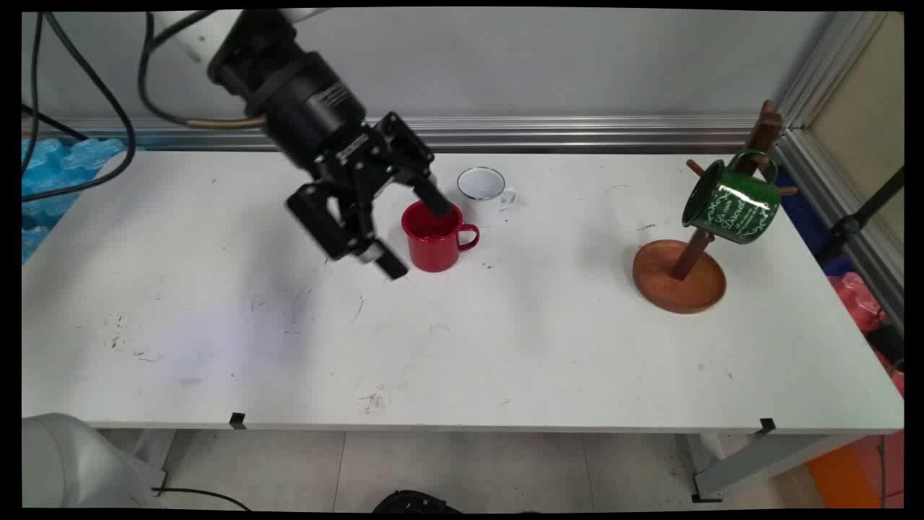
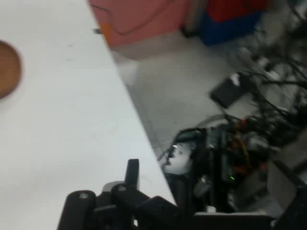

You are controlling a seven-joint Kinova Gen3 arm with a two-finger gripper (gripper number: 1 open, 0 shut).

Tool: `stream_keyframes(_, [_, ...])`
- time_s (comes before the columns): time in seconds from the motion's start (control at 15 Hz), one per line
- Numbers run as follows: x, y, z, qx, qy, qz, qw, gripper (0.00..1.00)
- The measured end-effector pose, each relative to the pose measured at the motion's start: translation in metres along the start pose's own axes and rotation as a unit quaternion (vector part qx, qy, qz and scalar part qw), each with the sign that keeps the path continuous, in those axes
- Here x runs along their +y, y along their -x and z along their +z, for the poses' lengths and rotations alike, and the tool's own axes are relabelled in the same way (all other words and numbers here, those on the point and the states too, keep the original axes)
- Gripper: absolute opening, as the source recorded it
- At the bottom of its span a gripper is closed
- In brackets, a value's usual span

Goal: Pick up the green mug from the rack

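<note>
The hand [image 1: 419, 238] sits left of frame centre, tilted, its fingers spread wide: in the picture, one fingertip overlaps the rim from well above of the red mug [image 1: 433, 245], the other hangs just left of the mug's base. Nothing is gripped. The mug stands upright on the bench [image 1: 216, 325], handle to the right. Just behind it stands a white cup [image 1: 482, 185]. At the right, a green mug [image 1: 733, 202] hangs on a wooden stand [image 1: 678, 285].

A mug [image 1: 435, 238] stands before a cup [image 1: 482, 185], left of a rack [image 1: 680, 278].
</note>
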Motion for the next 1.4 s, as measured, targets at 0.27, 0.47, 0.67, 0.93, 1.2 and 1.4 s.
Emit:
stream_keyframes(0.27, [-0.018, -0.002, 0.003, 0.031, -0.042, -0.052, 0.9973, 1.0])
stream_keyframes(0.47, [-0.03, -0.005, 0.007, 0.051, -0.061, -0.08, 0.9936, 1.0])
stream_keyframes(0.67, [-0.044, -0.009, 0.016, 0.072, -0.078, -0.107, 0.9886, 1.0])
stream_keyframes(0.93, [-0.064, -0.016, 0.036, 0.096, -0.096, -0.132, 0.982, 1.0])
stream_keyframes(1.2, [-0.084, -0.026, 0.059, 0.114, -0.107, -0.144, 0.977, 1.0])
stream_keyframes(1.4, [-0.099, -0.033, 0.077, 0.126, -0.112, -0.148, 0.9745, 1.0])
